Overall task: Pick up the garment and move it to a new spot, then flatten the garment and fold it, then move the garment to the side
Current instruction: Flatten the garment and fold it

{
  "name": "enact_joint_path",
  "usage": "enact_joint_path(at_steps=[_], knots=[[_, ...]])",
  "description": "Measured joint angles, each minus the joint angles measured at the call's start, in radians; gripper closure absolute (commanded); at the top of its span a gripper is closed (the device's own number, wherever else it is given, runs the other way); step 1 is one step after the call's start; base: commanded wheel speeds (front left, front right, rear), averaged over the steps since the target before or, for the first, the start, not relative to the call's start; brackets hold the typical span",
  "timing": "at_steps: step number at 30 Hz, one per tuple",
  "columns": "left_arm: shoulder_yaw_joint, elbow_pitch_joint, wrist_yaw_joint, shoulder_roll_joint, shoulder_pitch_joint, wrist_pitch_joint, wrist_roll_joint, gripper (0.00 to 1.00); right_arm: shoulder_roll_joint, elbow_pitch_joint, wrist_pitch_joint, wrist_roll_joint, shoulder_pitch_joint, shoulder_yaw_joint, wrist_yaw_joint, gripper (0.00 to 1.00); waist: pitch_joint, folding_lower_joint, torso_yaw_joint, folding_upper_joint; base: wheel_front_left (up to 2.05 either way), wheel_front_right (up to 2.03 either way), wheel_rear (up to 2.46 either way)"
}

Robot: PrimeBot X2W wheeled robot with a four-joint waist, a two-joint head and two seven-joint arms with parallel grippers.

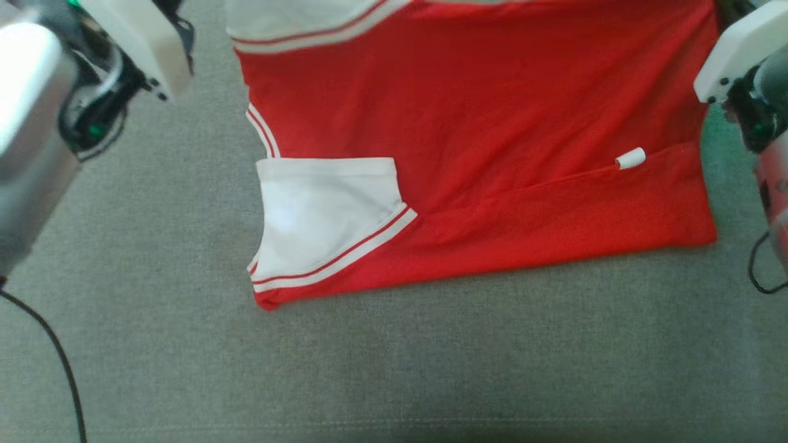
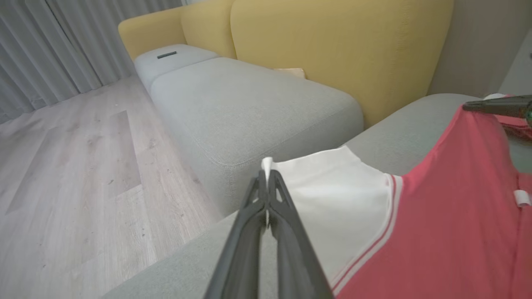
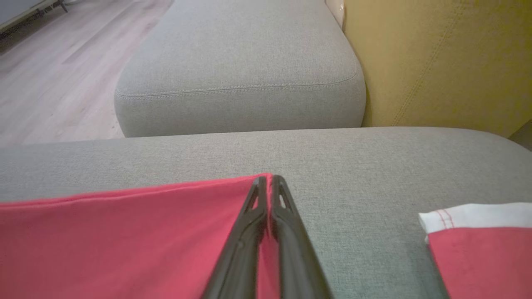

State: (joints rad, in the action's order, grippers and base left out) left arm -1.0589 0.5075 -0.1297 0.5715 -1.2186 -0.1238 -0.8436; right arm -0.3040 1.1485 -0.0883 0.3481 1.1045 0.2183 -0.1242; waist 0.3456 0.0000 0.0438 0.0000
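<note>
Nearest the robot, bare grey sofa cushion (image 1: 394,369). On it lies the garment (image 1: 480,111), red with white striped trim. Its near edge is doubled over in a long strip, with a white sleeve (image 1: 320,215) folded flat on top and a small white tag (image 1: 630,158) at the fold line.

Farther on, the left end effector (image 2: 267,177) is clenched on the edge of the other white sleeve (image 2: 332,195). The right end effector (image 3: 269,180) is clenched on a red corner (image 3: 232,191) of the body, and the cloth between the two grips hangs fairly taut. Beyond are a second grey cushion (image 3: 241,62), the yellow backrest (image 2: 332,50) and the wooden floor (image 2: 75,158).

The step in hand appears to be the fold. To do it well:

- Carry both corners toward the near strip together, at equal height and speed, so that the cloth between them does not sag or twist.
- Hold the spacing between the grips, since drawing them inward would wrinkle the panel.
- Lower until the edge meets the near fold squarely.
- Release only once the cloth rests flat.

The thin pinch on the sleeve edge looks the likelier to slip.
</note>
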Motion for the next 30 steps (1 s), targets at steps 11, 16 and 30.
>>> enact_joint_path(at_steps=[11, 16, 30], knots=[[-0.070, -0.167, 0.000, 0.049, 0.176, 0.035, -0.100, 1.00, -0.084, -0.098, 0.012, 0.127, -0.170, 0.093, 0.000, 1.00, -0.064, 0.0000, 0.043, 0.0000, 0.00, 0.00, 0.00], [-0.097, -0.305, 0.049, 0.115, 0.263, 0.044, -0.109, 1.00, -0.119, -0.170, 0.019, 0.186, -0.287, 0.121, 0.000, 1.00, -0.092, 0.0000, 0.071, 0.0000, 0.00, 0.00, 0.00], [-0.157, -0.464, 0.188, 0.150, 0.485, 0.006, -0.128, 0.11, -0.165, -0.315, 0.009, 0.250, -0.530, 0.100, 0.000, 0.00, -0.119, 0.0000, 0.104, 0.0000, 0.00, 0.00, 0.00]])
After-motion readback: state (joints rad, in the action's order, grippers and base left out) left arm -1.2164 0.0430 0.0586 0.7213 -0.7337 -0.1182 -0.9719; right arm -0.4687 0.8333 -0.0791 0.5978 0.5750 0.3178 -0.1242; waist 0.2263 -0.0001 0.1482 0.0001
